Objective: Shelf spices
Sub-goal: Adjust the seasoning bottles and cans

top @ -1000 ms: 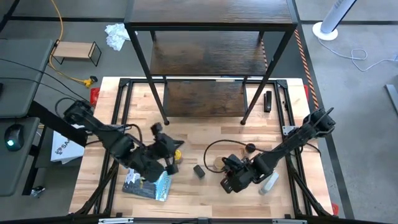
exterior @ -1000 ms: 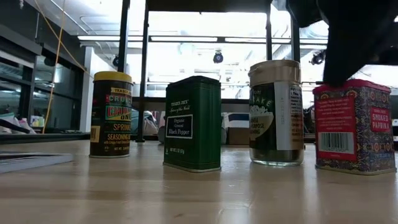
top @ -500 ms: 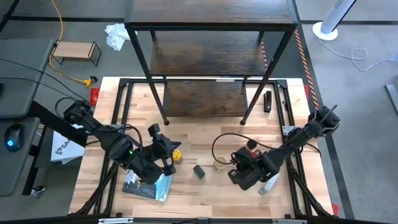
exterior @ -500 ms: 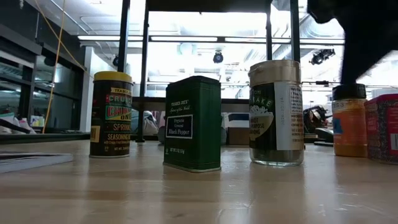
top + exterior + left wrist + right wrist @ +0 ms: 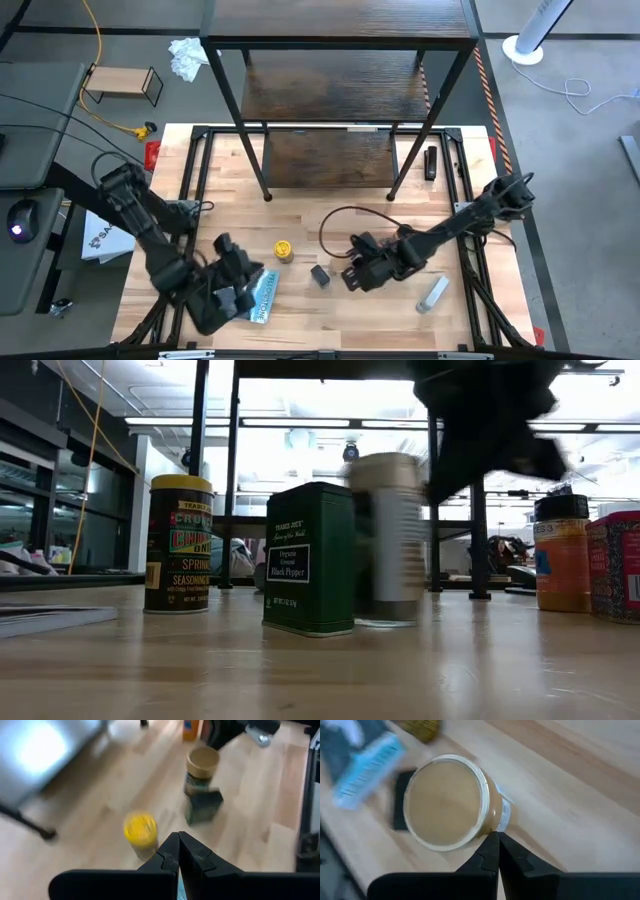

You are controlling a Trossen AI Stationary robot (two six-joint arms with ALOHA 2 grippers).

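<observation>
Tan-lidded jar (image 5: pixel 447 802) stands upright on the table (image 5: pixel 330 310), long axis vertical, near mid-table, just beside the small black tin (image 5: pixel 320 276). The yellow-lidded jar (image 5: pixel 284 250) is a little further toward the left arm; in the low view an orange jar (image 5: pixel 561 555) and a red tin (image 5: pixel 615 565) stand well off to one side. None is on the shelf (image 5: pixel 340 25) yet, which sits at the table's far edge.

Right gripper (image 5: pixel 494 847) — fingers pressed together, holding nothing — sits right at the jar, tip against or just beside the lid rim (contact not certain). Jar lies directly ahead of it. My judgement: the fingers must part before any grasp.

Right arm reaches in low from the right edge, stretched toward centre. Left gripper (image 5: pixel 178 851) is likewise clenched and empty, pulled back over the blue-grey packet (image 5: pixel 262 295) near the front-left — the farther arm.
</observation>
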